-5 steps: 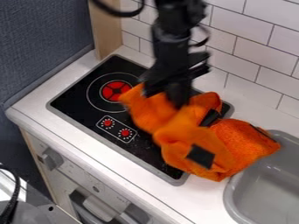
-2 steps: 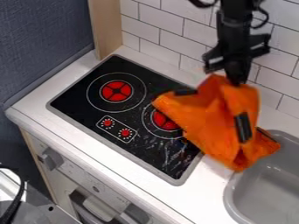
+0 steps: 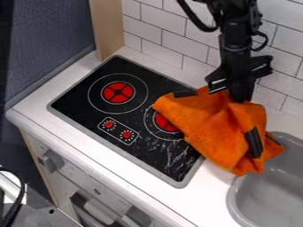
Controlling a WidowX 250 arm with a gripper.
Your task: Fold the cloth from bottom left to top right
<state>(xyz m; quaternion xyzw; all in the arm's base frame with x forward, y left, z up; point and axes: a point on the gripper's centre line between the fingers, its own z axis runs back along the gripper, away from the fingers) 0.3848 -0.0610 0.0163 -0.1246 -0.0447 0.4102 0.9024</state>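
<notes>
While pinching the orange cloth (image 3: 207,124) in the black gripper (image 3: 239,98), seems well into the fold. Needs flattening just beneath the gripper, then releasing.

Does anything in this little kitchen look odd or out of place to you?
Yes: the orange cloth lies bunched up, partly over the stove and right up to the sink, half hiding a red burner. The stove also has pale streaks near the cloth, perhaps scratches or smears.

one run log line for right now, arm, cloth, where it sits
gripper: at cloth's top edge | orange cloth: bunched, partly over stove, reaching sink rim | fold: not neatly laid out
</notes>
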